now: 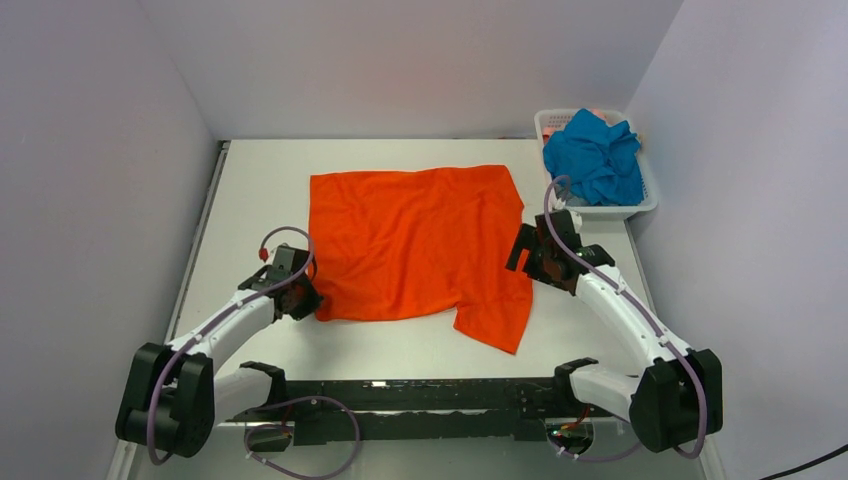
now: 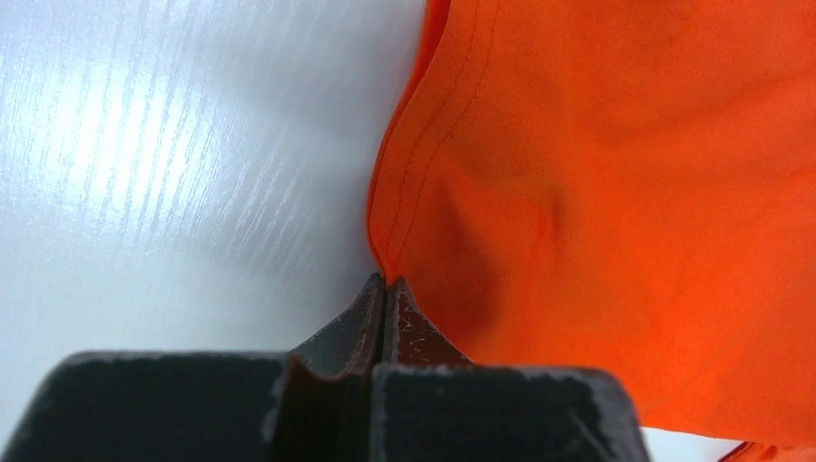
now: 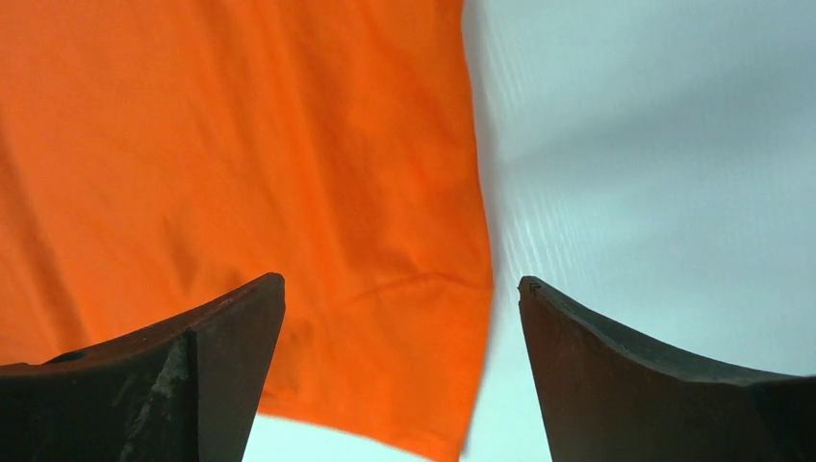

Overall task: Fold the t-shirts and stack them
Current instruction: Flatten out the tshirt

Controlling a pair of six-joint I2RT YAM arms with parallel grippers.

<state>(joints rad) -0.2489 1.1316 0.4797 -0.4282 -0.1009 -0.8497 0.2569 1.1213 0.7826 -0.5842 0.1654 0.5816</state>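
Your left end effector [image 2: 385,286] has its fingers pressed together on the very edge of the orange t-shirt [image 1: 410,240], and the cloth puckers toward that pinch, so it seems to hold only a sliver of the hem at the near left corner. Your right end effector [image 3: 399,289] stands wide open and holds nothing; the shirt's right edge runs between its two fingers, cloth under one and bare surface [image 1: 260,180] under the other. The orange shirt lies spread nearly flat in the middle of the surface, between the two arms. The teal t-shirt [image 1: 592,155] sits bunched in the white basket [image 1: 650,205] at the far right corner, close to the right arm's wrist. The weak point is that thin left grip: lift or pull briskly and the hem may slide out from the tips. If you move the left side while the right has no hold, the shirt is likely to drag and bunch instead of folding cleanly. Closing the right fingers too far outboard would catch only the surface and miss the edge.
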